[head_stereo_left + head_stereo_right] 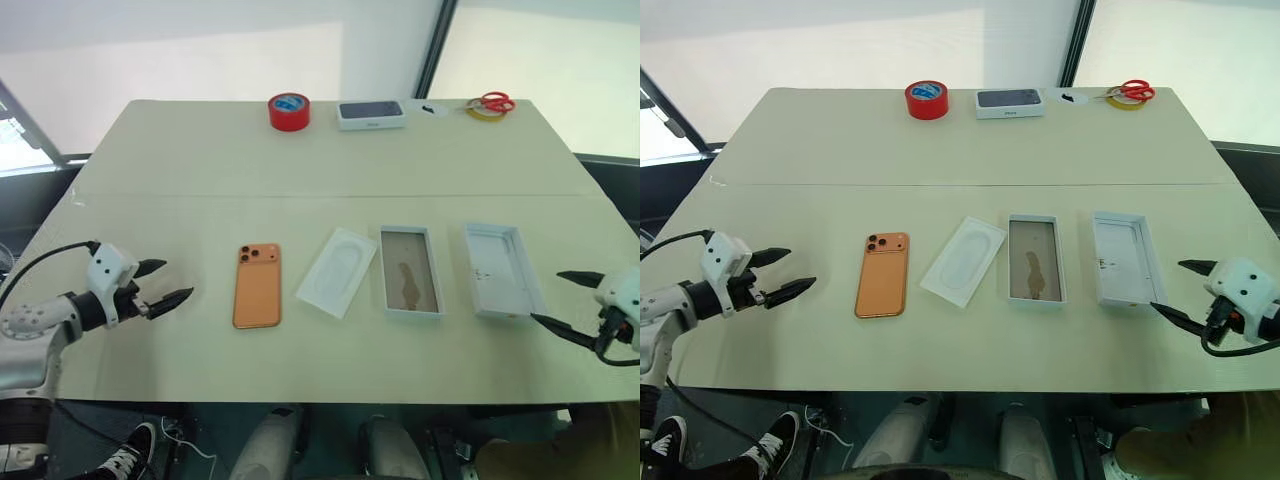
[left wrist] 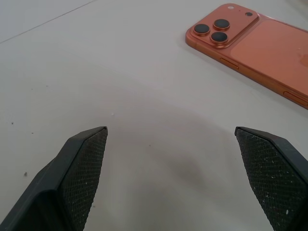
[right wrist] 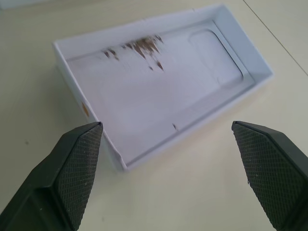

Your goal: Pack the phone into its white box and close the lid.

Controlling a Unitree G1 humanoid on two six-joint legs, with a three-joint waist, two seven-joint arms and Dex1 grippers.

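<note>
- Nearest, at the left edge: the left gripper [image 1: 160,283], fingers spread wide apart and empty, hovering over the table [image 1: 200,170] and pointing toward the phone.
- Nearest, at the right edge: the right gripper [image 1: 565,297], fingers likewise spread wide and empty, aimed at the lid from just beside its near right corner.
- Near row, leftmost item: the phone [image 1: 257,285], orange, lying flat with its back up and the three-lens camera cluster at its far left corner; well apart from the left gripper's tips.
- Near row, next to the right: a thin white insert [image 1: 337,272] with an oval recess, lying tilted, close to the phone and the white box without touching either.
- Near row, right of centre: the white box [image 1: 410,271], open side up, brownish stain on its inner floor, holding nothing.
- Near row, rightmost: the lid [image 1: 502,270], lying inside up, small dark marks on its white inner face.
- Far edge, left to right: a red tape roll [image 1: 289,110], a second white box [image 1: 371,114] with a dark phone picture, and red-handled scissors [image 1: 490,104].
</note>
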